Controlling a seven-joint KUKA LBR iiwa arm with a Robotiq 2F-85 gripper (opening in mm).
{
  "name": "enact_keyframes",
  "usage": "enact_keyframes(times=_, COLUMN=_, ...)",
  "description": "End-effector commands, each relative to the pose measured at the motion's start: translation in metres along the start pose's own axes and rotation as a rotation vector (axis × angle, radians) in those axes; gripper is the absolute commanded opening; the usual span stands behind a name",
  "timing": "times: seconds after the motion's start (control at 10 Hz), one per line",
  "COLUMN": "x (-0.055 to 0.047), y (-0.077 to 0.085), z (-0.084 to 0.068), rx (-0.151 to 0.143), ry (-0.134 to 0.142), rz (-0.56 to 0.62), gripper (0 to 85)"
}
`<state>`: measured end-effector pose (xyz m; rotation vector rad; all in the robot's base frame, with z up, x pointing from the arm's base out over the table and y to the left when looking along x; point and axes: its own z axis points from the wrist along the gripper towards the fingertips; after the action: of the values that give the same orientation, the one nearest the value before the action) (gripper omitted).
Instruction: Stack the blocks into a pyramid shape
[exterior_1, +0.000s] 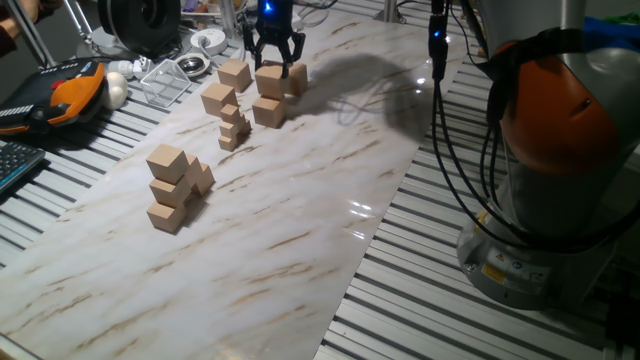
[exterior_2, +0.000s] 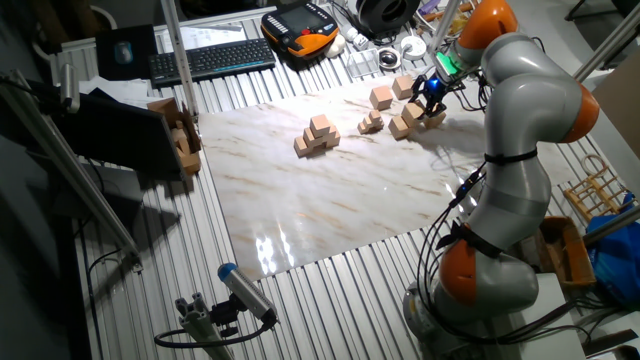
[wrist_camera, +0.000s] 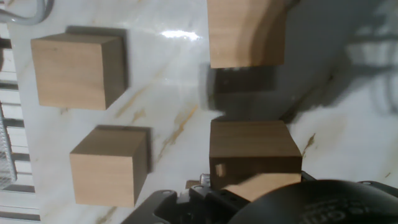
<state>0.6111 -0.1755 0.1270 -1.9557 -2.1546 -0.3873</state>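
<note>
One tan block (exterior_1: 270, 80) gripped upright between the tool (exterior_1: 275, 68) fingers, faces square to the marble board (exterior_1: 300, 240).

Two fixed cams, different angles, share table (exterior_1: 300, 250) — hand cam close, looking down.

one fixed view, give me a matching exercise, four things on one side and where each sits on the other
Things:
1 end effector
2 stepped pile of blocks
3 small cubes
4 orange controller

Places:
a off the marble sheet, on the slats
b between the pile and the far blocks
c far end, above a block
d nearest the camera

Pairs: 1-c; 2-d; 3-b; 4-a
</note>
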Motion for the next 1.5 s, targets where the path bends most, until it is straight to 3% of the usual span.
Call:
enact_keyframes(times=0.0, x=0.0001, y=0.0001, z=0.0001, rx=-0.001, ry=0.003, rz=0.002, gripper=0.0)
enact_keyframes(times=1.1, x=-0.0031, y=0.0017, z=0.0056, rx=-0.002, ry=0.034, rz=0.025, gripper=0.0)
enact_keyframes(times=1.4, x=-0.0026, y=0.0021, z=0.0057, rx=-0.001, ry=0.031, rz=0.025, gripper=0.0)
